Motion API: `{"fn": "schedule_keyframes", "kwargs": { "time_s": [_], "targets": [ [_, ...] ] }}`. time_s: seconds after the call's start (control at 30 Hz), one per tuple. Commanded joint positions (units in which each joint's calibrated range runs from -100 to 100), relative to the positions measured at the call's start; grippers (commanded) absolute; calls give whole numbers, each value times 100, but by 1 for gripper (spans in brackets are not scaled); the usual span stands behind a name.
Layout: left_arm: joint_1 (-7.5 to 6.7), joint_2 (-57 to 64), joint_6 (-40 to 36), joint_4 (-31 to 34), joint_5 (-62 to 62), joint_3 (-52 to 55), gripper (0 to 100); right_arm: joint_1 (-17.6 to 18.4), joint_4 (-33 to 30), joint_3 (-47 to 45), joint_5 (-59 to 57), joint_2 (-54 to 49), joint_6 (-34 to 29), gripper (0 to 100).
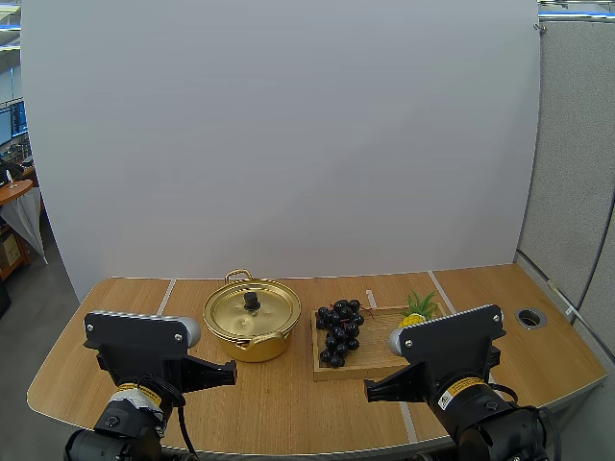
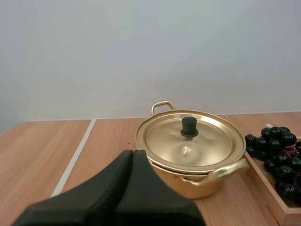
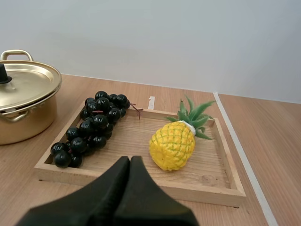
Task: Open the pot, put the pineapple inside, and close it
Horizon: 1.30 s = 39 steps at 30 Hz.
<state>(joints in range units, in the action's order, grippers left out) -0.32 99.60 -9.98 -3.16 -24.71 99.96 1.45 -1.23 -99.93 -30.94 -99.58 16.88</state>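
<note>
A gold pot (image 1: 252,319) (image 2: 190,162) (image 3: 23,101) stands on the table with its lid (image 2: 188,139) on, a black knob (image 2: 189,126) at the lid's middle. To its right a wooden tray (image 1: 380,360) (image 3: 207,186) holds a yellow pineapple (image 1: 415,312) (image 3: 172,145) with green leaves and a bunch of dark grapes (image 1: 339,331) (image 3: 94,125). My left gripper (image 1: 229,373) (image 2: 133,155) is shut on nothing, just in front of the pot. My right gripper (image 1: 370,389) (image 3: 130,161) is shut on nothing, at the tray's near edge.
A round metal grommet (image 1: 529,316) is set in the table at the far right. Pale seams (image 2: 75,157) (image 3: 240,150) run across the wooden tabletop. Bare table lies left of the pot and right of the tray.
</note>
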Motion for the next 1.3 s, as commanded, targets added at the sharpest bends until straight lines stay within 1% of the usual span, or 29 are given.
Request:
{"fn": "schedule_keyframes", "kwargs": {
  "time_s": [0.0, 0.13, 0.27, 0.43, 0.6, 0.63, 0.7, 0.77, 0.83, 0.9, 0.97, 1.07, 1.27],
  "targets": [
    [-4, 40, 121, 42, 52, -259, 0, -19, 39, 388, -250, -42, 28, 0],
    [-4, 40, 121, 42, -101, -925, 0, -19, 247, 1318, -968, -42, 18, 0],
    [-4, 40, 121, 42, -372, -1896, 0, -19, 263, 2306, -1454, -42, 18, 0],
    [-4, 40, 121, 42, -1089, -3031, 0, -19, 263, 3233, -1473, -42, 18, 0],
    [-4, 40, 121, 42, -1418, -3932, 0, -19, 263, 3796, -1562, -42, 18, 0],
    [-4, 40, 121, 42, -1546, -4118, 0, -19, 274, 3849, -1583, -42, 18, 0],
    [-4, 40, 121, 42, -2212, -4483, 0, -19, 286, 3870, -1572, -42, 18, 0],
    [-4, 40, 121, 42, -2368, -4670, 0, -19, 309, 3870, -1655, -42, 18, 0],
    [-4, 40, 121, 42, -2368, -4683, 0, -19, 309, 3870, -1655, -42, 18, 0],
    [-4, 40, 121, 42, -2629, -4683, 0, -19, 309, 3870, -1673, -42, 18, 0],
    [-4, -233, 121, 42, -2875, -4683, 0, -19, 309, 3870, -1762, -16, 18, 0],
    [-4, -773, 121, 42, -3152, -4683, 0, -19, 309, 3870, -2263, 324, -15, 0],
    [-4, -1940, 121, 42, -3226, -4683, 0, -19, 309, 3870, -3186, 1456, -15, 0]
  ]
}}
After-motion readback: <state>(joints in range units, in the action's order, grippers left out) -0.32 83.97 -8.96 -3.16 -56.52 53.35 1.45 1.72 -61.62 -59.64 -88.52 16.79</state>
